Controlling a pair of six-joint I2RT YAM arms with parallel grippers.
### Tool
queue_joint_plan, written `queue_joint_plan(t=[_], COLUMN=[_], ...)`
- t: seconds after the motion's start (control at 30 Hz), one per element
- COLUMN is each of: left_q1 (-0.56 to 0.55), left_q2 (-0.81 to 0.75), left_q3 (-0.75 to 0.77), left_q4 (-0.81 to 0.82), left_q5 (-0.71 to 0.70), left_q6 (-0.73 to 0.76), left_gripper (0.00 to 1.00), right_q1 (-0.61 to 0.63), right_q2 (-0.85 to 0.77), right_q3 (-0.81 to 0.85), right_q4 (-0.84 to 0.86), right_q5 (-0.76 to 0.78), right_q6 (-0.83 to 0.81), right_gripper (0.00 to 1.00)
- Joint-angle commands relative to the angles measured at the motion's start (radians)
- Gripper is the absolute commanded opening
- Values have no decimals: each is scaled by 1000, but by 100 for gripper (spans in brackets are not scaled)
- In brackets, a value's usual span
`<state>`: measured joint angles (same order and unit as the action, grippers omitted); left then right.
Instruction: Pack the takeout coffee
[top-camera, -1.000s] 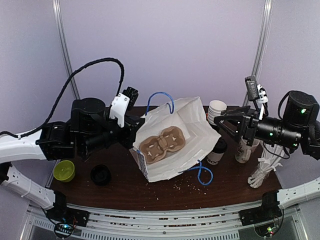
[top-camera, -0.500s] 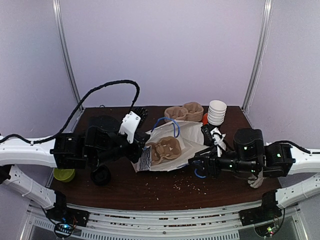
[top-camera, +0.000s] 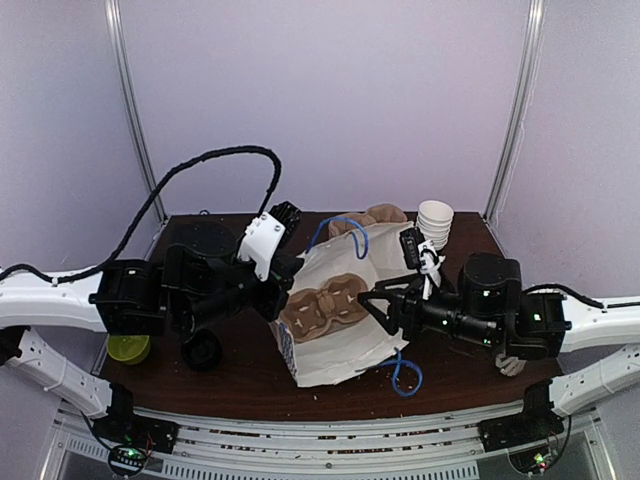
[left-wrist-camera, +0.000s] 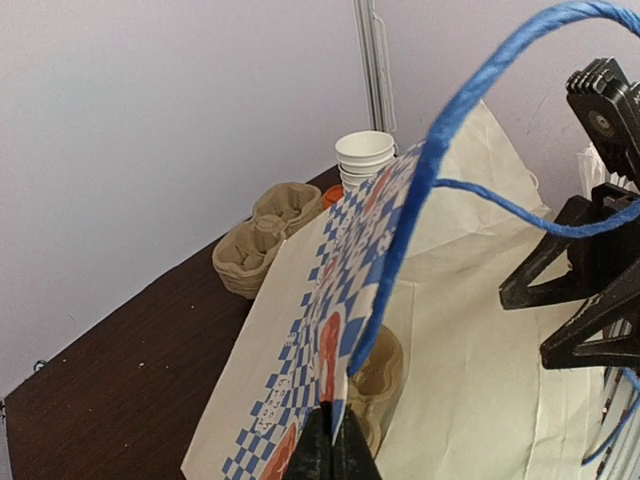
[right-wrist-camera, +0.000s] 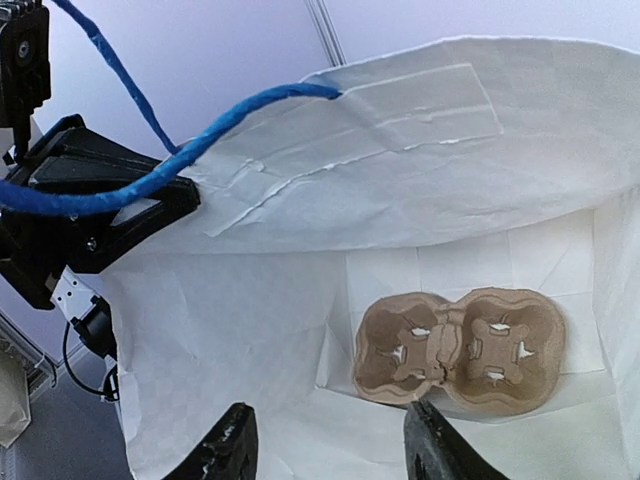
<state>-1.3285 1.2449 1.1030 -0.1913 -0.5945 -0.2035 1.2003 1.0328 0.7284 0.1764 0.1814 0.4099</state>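
The takeout coffee is hidden in all views. A white paper bag (top-camera: 345, 345) with blue rope handles lies tilted, its mouth facing right. A brown two-cup carrier (top-camera: 320, 305) sits inside it and also shows in the right wrist view (right-wrist-camera: 460, 345). My left gripper (top-camera: 285, 292) is shut on the bag's checkered rim (left-wrist-camera: 335, 400) and holds the mouth up. My right gripper (top-camera: 375, 305) is open and empty at the bag's mouth, and its fingers (right-wrist-camera: 225, 450) point in at the carrier.
A stack of lidless white cups (top-camera: 434, 222) and a stack of brown carriers (top-camera: 378, 214) stand at the back. A green dish (top-camera: 127, 348) and a black lid (top-camera: 203, 350) lie at the left. A white bundle (top-camera: 510, 365) lies under my right arm.
My left gripper has stayed shut on the bag's rim. My right gripper has come down and moved left into the bag's mouth, still open and empty.
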Motion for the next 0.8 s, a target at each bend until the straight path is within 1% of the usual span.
queue_joint_plan(t=[0.0, 0.07, 0.23, 0.47, 0.57, 0.63, 0.77], left_q1=[-1, -3, -7, -28, -31, -32, -37], left_q2=[-4, -4, 9, 42, 55, 58, 50], left_q3=[39, 32, -9, -13, -21, -35, -62], left_q4=[26, 28, 91, 139, 144, 158, 204], left_q5=[-59, -59, -109, -170, -205, -217, -195], left_q6=[50, 36, 42, 69, 89, 97, 98], left_gripper=[0, 0, 0, 0, 0, 0, 0], right_q1=[5, 4, 9, 12, 21, 22, 24], right_q2=[21, 57, 163, 305, 315, 329, 402], right_q3=[32, 33, 15, -51, -57, -46, -44], right_q4=[50, 41, 154, 433, 468, 457, 506], right_q5=[47, 35, 41, 126, 126, 140, 205], right_q6=[-36, -31, -8, 17, 13, 4, -23], right_gripper=[50, 48, 45, 43, 46, 49, 49])
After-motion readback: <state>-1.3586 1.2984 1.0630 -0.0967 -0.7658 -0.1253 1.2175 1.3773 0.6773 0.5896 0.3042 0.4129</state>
